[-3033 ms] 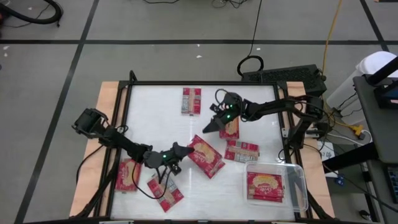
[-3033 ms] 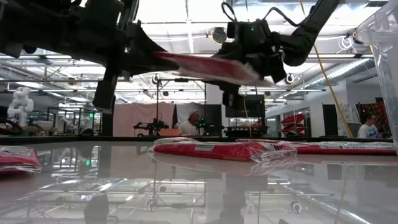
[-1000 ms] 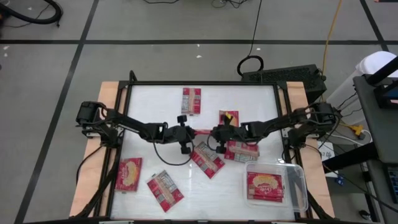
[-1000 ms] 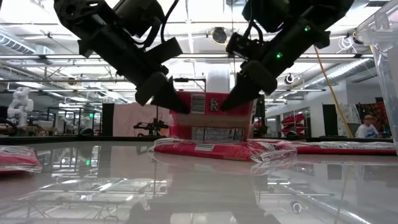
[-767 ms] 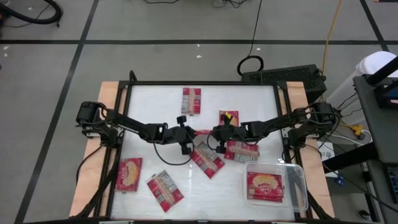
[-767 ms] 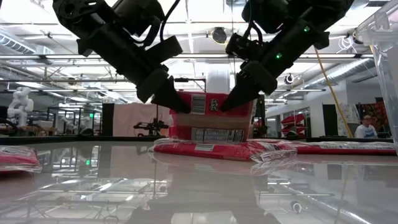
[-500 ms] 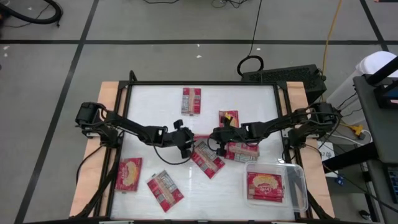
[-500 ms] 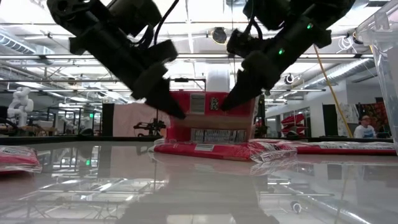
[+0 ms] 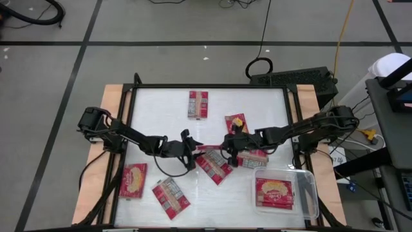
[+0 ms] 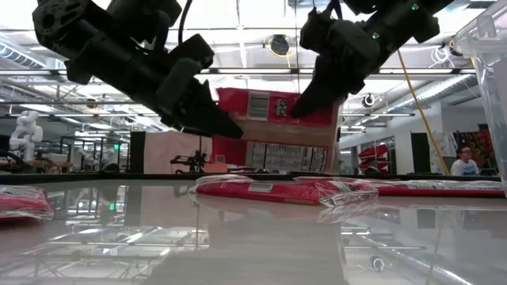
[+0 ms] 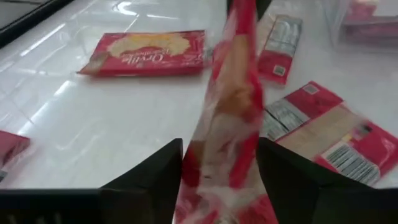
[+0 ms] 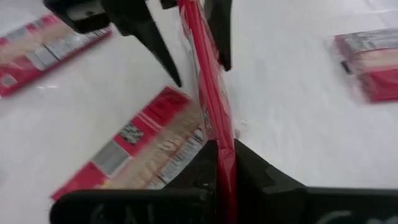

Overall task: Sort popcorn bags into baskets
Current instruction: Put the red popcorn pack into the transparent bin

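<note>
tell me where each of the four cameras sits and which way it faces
High view: overhead, looking straight down on the table; both arms show.
Low view: at tabletop height, looking level across; both grippers come in from above.
Left wrist view: looks past the open left gripper.
Right wrist view: looks past the right gripper, shut on the same bag.
Shared: all four show the held popcorn bag.
</note>
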You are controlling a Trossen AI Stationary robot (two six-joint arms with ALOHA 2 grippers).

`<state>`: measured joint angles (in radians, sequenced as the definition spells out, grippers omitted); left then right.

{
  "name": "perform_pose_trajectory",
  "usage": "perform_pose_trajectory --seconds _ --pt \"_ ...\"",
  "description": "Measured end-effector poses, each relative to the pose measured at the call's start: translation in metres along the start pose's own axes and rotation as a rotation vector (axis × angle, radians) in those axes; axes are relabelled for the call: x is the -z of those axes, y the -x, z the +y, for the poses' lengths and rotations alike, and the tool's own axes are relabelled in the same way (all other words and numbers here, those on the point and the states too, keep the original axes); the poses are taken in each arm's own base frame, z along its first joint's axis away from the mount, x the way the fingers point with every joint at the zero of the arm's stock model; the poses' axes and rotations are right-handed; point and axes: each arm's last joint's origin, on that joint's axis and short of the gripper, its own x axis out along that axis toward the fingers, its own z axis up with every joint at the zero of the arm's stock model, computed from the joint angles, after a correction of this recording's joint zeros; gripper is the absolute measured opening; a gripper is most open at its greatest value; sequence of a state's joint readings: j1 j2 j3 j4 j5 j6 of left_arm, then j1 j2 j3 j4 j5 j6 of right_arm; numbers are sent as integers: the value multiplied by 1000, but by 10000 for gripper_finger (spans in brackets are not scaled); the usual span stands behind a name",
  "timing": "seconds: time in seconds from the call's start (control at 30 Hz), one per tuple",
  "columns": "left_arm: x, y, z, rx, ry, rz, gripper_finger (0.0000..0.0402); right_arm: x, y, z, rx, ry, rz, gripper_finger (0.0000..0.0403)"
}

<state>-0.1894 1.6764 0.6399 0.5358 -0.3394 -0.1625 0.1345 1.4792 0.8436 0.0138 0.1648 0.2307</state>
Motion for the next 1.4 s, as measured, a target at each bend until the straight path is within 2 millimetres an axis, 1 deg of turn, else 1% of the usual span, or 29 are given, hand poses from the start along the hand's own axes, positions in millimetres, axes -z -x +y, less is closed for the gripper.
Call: perform_pose_trajectory --seconds 0.1,0.17,0.23,0.33,0.37,0.4,0.53,0.63,0.7,0.8,0.9,0.97,1.13,1.3,1.4 --pt "0 -1 -1 29 -31 -2 181 -1 0 2 -20 -24 -16 15" --pt "1 -1 -2 35 -62 4 155 -2 1 4 -25 -24 -22 15" --pt "1 -1 -3 50 -75 -3 116 -1 1 4 -26 -27 -18 15" --pt "1 -1 -3 70 -92 4 43 0 1 4 -24 -56 -4 15" --pt "1 -1 -3 72 -101 4 24 0 1 4 -23 -63 -2 15" --pt "1 -1 -3 72 -104 3 17 0 1 4 -23 -65 -3 15" --pt "1 -2 1 58 -100 11 26 -3 1 4 -1 -100 -40 28" --pt "2 -3 5 48 -103 23 18 -8 2 4 17 -107 -50 52" --pt "4 -4 7 40 -107 49 12 -17 5 5 45 -102 -41 68" --pt "6 -5 11 24 -101 78 14 -31 11 6 66 -83 -16 87" --pt "6 -6 15 15 -94 77 21 -44 15 5 74 -54 -7 98" --pt "6 -6 16 12 -92 76 20 -50 14 5 79 -22 -3 101" --pt "5 -6 16 11 -96 74 12 -50 -5 3 92 45 34 106" --pt "5 -6 16 11 -107 73 24 -39 -25 -3 68 50 115 118" --pt "5 -6 16 11 -117 73 25 -35 -33 -5 49 48 144 120"
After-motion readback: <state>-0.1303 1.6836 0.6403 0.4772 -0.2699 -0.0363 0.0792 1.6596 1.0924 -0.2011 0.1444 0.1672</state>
